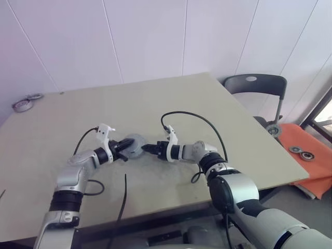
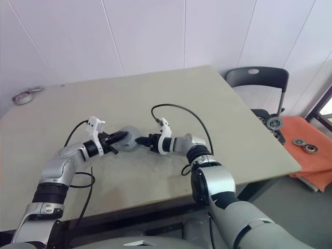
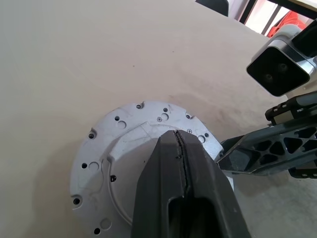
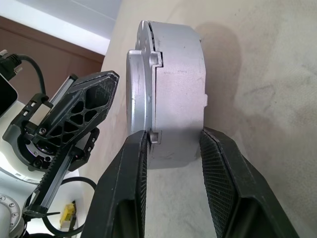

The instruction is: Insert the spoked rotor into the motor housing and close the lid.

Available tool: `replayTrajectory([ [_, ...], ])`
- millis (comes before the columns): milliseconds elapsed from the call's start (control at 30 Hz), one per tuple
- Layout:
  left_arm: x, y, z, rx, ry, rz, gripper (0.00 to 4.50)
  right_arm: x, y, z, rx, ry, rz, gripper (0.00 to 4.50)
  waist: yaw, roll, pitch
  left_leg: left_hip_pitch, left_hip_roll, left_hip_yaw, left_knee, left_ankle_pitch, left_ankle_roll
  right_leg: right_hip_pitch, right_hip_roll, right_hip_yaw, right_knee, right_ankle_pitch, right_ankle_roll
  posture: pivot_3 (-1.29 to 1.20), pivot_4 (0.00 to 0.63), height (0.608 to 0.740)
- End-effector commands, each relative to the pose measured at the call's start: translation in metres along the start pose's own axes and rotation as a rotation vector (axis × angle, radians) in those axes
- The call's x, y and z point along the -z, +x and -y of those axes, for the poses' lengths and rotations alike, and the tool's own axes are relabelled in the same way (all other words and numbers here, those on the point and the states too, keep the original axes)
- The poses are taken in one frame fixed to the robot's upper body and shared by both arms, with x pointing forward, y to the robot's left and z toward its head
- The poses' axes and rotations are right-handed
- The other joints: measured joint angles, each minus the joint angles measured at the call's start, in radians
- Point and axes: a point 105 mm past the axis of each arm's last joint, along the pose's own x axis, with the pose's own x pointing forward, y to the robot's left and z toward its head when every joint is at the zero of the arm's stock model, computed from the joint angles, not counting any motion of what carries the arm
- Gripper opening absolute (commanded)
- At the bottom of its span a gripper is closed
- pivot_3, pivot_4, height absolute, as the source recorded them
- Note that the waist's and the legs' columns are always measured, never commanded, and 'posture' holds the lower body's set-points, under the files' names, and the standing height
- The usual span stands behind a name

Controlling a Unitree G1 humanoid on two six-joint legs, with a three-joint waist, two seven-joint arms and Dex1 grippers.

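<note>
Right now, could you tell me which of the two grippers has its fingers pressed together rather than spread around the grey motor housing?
The left gripper: its fingers are shut and lie over the lid face of the motor housing, while the right gripper straddles the housing's edge.

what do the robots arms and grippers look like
Both arms are silver-grey shells with black joint bands. Each wrist ends in a black collar and a white camera block, with a black cable looping back along the arm. The left gripper and right gripper each have two black fingers: an open lattice moulded into the outer side, a fine cross-hatched pad inside.
</note>
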Motion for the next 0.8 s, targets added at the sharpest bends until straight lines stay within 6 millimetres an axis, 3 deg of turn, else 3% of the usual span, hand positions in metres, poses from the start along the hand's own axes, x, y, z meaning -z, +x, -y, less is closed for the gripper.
replayTrajectory([
  [33, -0.009, -0.001, -0.003, -0.011, 0.031, 0.018, 0.0, 0.025, -0.017, 0.051, 0.252, -0.006, -0.081, 1.21, 0.0, 0.0, 0.0, 0.0, 0.0, 0.0, 0.0, 0.0, 0.0, 0.0, 0.0, 0.0, 0.0, 0.0, 0.0, 0.0, 0.0, 0.74],
  [200, 0.005, 0.0, -0.006, -0.029, 0.048, -0.043, 0.0, 0.025, -0.019, 0.053, 0.254, 0.006, -0.079, 1.21, 0.0, 0.0, -0.001, 0.0, 0.0, 0.0, 0.0, 0.0, 0.0, 0.0, 0.0, 0.0, 0.0, 0.0, 0.0, 0.0, 0.0, 0.74],
  [500, 0.003, 0.001, -0.005, -0.023, 0.047, -0.03, 0.0, 0.025, -0.02, 0.054, 0.262, -0.003, -0.084, 1.21, 0.001, 0.001, 0.0, 0.0, 0.0, 0.0, 0.0, 0.0, 0.0, 0.0, 0.0, 0.0, 0.0, 0.0, 0.0, 0.0, 0.0, 0.74],
  [700, 0.003, 0.001, -0.003, -0.017, 0.048, -0.028, 0.0, 0.028, -0.02, 0.054, 0.265, 0.005, -0.103, 3.23, 0.003, -0.004, -0.001, -0.001, 0.0, 0.0, -0.001, 0.0, 0.0, 0.001, 0.0, 0.0, 0.0, 0.0, 0.0, 0.0, 0.0, 0.74],
  [800, 0.003, 0.001, -0.002, -0.016, 0.048, -0.027, 0.0, 0.029, -0.02, 0.055, 0.274, -0.001, -0.107, 3.23, 0.005, -0.003, -0.001, -0.001, 0.0, 0.0, 0.0, 0.0, 0.0, 0.001, 0.0, 0.0, 0.0, 0.0, 0.0, 0.0, 0.0, 0.74],
])
